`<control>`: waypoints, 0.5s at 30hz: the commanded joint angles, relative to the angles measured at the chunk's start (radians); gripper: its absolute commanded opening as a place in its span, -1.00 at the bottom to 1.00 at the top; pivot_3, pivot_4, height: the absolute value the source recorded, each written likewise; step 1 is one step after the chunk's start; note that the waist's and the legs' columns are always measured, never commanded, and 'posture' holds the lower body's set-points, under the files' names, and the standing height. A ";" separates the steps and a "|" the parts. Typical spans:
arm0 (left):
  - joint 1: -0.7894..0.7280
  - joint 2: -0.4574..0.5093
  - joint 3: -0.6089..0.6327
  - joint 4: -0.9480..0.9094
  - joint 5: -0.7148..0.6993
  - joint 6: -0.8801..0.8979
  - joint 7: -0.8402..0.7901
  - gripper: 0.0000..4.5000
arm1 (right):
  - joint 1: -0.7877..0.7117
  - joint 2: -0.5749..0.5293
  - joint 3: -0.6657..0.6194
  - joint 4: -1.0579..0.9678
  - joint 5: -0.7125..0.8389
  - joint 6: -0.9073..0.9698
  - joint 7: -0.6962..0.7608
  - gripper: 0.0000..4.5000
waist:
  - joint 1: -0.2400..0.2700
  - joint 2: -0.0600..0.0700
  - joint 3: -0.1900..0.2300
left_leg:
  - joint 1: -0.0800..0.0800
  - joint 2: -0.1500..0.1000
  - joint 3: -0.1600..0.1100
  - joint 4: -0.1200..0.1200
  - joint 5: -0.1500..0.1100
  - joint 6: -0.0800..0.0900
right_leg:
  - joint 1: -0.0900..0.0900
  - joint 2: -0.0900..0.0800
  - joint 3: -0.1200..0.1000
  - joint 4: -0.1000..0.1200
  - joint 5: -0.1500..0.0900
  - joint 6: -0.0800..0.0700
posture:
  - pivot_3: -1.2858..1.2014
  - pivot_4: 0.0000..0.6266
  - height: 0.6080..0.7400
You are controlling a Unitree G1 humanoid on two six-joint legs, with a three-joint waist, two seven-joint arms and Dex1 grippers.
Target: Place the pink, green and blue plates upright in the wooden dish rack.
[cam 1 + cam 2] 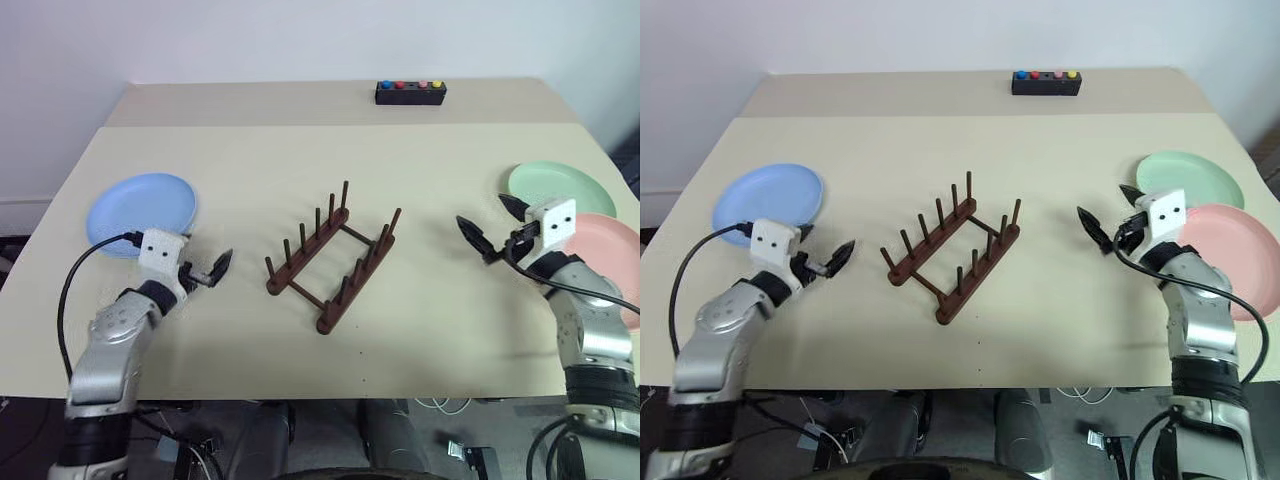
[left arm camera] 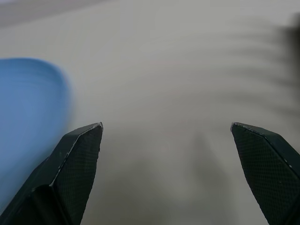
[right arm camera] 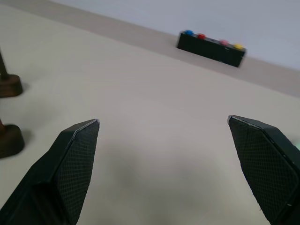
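Dark brown wooden dish rack [image 1: 333, 257] empty; both grippers' jaws wide open, holding nothing. Risk: the light blue round plate [image 1: 141, 212] lies flat on the worktop, so an edge pinch may slip.

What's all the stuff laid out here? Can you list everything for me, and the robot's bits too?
Blue plate: one, light blue, flat on the table's left side, beside the left gripper.
Green plate: one, mint green, flat on the right side.
Pink plate: one, salmon pink, flat at the right edge, just nearer than the green one, partly behind the right arm.
Wooden dish rack: one, dark brown, mid-table, no plates in it.
Button box: one, black with coloured buttons, far edge.
Table: one, beige.
Left gripper: one, black jaws open, holding nothing.
Right gripper: one, black jaws open, holding nothing.
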 commanded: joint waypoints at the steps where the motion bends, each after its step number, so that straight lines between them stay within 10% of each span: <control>1: 0.123 0.120 -0.042 -0.151 -0.097 0.045 -0.205 1.00 | 0.051 -0.016 0.010 -0.128 0.050 0.043 0.056 0.99 | -0.003 0.001 0.000 | 0.000 0.000 0.000 0.000 0.000 0.000 | 0.000 0.000 0.000 0.000 0.000 0.000 | 0.03 -0.52 1.00; 8: 0.136 0.219 -0.267 -0.230 -0.050 0.067 -0.330 1.00 | 0.221 -0.070 0.054 -0.380 0.129 0.193 0.172 0.99 | 0.012 0.001 0.001 | 0.000 0.000 0.000 0.002 0.000 0.000 | 0.002 0.000 0.000 -0.001 -0.002 -0.004 | 0.03 -0.52 1.00; 15: 0.004 0.107 -0.464 -0.150 0.099 0.055 -0.227 1.00 | 0.256 -0.069 0.041 -0.483 0.156 0.267 0.139 0.99 | 0.009 0.002 -0.001 | 0.001 0.000 0.000 0.002 0.000 0.000 | 0.003 0.000 0.000 -0.002 -0.002 -0.004 | 0.03 -0.52 1.00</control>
